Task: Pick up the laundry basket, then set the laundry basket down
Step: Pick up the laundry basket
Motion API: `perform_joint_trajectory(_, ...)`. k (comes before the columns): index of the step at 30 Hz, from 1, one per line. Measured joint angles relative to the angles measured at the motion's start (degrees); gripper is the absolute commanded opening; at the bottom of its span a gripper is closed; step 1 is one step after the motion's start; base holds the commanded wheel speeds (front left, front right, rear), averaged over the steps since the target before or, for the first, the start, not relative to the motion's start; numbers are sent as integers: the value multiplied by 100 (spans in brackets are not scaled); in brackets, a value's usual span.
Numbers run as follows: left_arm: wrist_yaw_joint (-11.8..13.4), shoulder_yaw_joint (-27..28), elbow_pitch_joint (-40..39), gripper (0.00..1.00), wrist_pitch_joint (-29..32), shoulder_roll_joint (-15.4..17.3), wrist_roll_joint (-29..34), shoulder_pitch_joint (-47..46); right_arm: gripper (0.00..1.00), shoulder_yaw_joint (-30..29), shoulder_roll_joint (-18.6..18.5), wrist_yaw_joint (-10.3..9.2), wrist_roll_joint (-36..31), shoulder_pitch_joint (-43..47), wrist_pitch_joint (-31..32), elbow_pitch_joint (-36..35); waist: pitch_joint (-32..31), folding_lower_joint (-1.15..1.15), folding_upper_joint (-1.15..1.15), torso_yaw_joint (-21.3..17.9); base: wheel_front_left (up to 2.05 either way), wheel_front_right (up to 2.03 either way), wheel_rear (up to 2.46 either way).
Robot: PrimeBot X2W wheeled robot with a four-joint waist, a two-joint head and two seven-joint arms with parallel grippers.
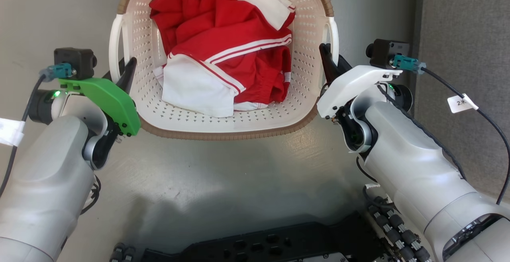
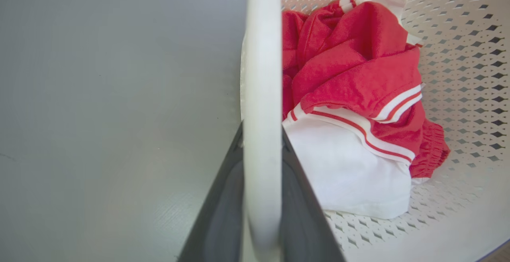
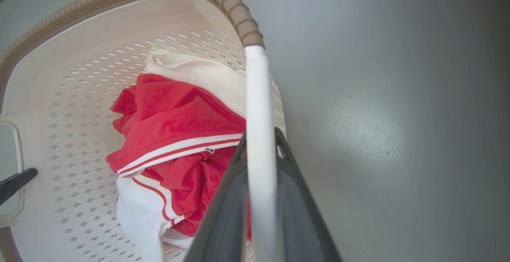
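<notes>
Laundry basket (image 1: 223, 134), holding red and white clothes (image 1: 223, 42), sits straight ahead over the grey floor (image 1: 207, 182); whether it is lifted cannot be told. Left gripper (image 1: 129, 65) and right gripper (image 1: 326, 56) each pinch a white side handle (image 2: 261, 94) between nearly closed fingers. Both arms should rise evenly, keeping the rim level. Open floor lies around; a dark panel (image 1: 462, 22) stands near the right arm.

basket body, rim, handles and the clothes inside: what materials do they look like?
Laundry basket body: cream moulded plastic, matte, by the regular punched holes. Rim: brown, ribbed woven look; probably moulded plastic too, could be wicker. Handles: smooth white plastic, slight sheen. Clothes: soft red and white knit fabric, creased and folded.
</notes>
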Motion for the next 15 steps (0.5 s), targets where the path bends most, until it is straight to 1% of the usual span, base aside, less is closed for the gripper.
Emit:
perform_joint_trajectory(8, 0, -300, 118, 0, -82, 31, -186, -6, 0, 166, 4, 7, 88, -36, 0, 132, -214, 0, 0, -12, 0, 0, 0)
perform_joint_trajectory(15, 0, -509, 321, 0, -90, 2, -374, -4, 0, 233, 26, 133, 158, -36, 1, 267, -534, 0, 0, -25, 0, 0, 0)
